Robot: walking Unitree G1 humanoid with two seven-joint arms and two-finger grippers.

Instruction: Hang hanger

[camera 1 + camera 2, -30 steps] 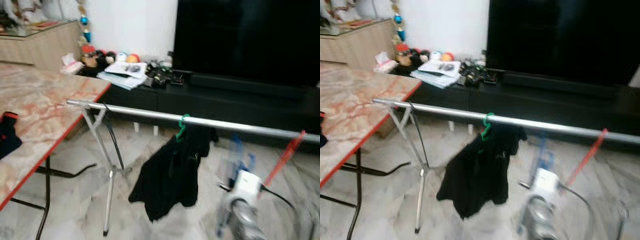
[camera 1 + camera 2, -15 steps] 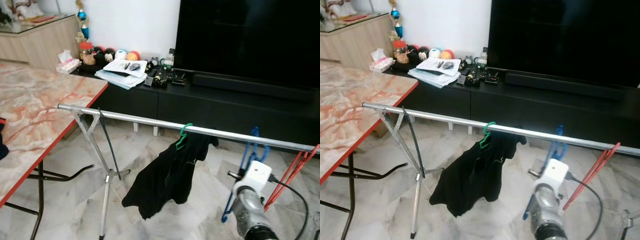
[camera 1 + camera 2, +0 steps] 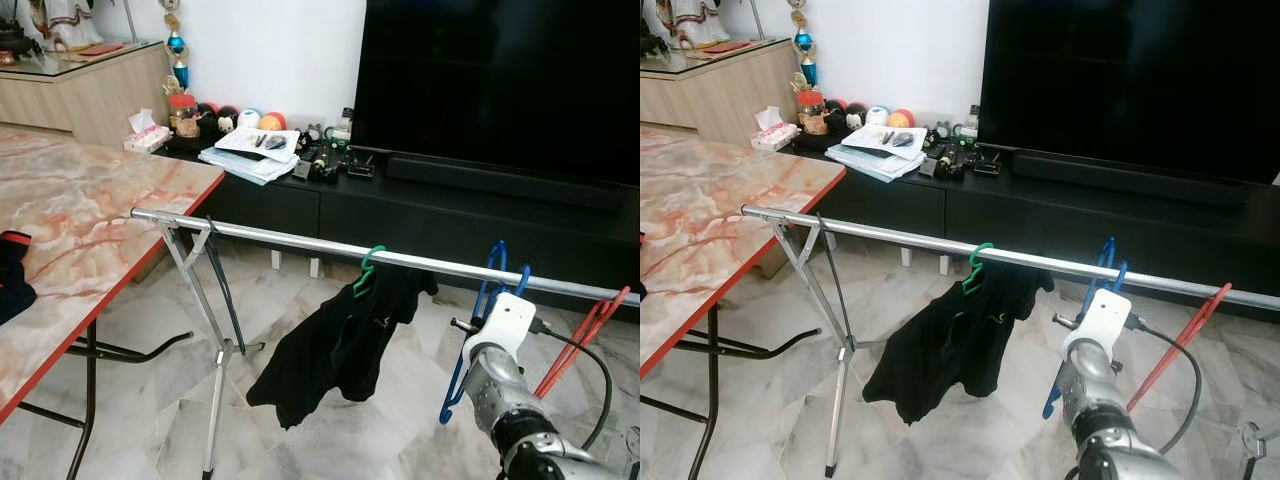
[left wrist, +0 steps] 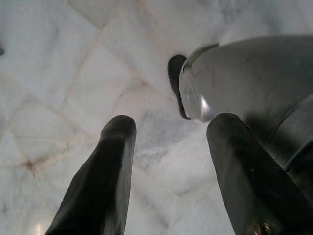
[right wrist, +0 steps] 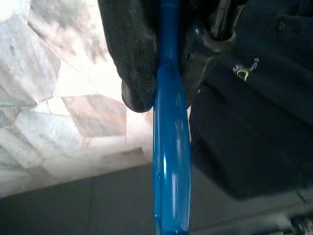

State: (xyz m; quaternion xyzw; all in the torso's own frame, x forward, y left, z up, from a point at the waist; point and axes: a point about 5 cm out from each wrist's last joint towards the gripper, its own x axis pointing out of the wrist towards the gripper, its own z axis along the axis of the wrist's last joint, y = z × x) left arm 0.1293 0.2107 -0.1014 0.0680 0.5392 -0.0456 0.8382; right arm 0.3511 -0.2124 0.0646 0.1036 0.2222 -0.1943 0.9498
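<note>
A silver clothes rail [image 3: 280,235] runs across in front of me. A green hanger [image 3: 368,262] hangs on it with a black garment [image 3: 335,350]. To its right, the hook of a blue hanger [image 3: 492,262] curls over the rail. My right arm [image 3: 500,345] holds that hanger from below. In the right wrist view my right gripper [image 5: 166,93] is shut on the blue hanger's shaft [image 5: 169,147]. A red hanger [image 3: 588,330] hangs further right. My left gripper [image 4: 171,125] hangs open over the marble floor.
A marble table with a red edge [image 3: 90,220] stands at the left, with a dark cloth [image 3: 12,275] on it. The rail's folding legs [image 3: 215,340] stand between table and garment. A black TV console [image 3: 450,215] and a large TV [image 3: 500,80] are behind the rail.
My right arm has lifted the blue hanger, and its hook now sits at the rail. The head view has steadied from blur and shifted slightly.
</note>
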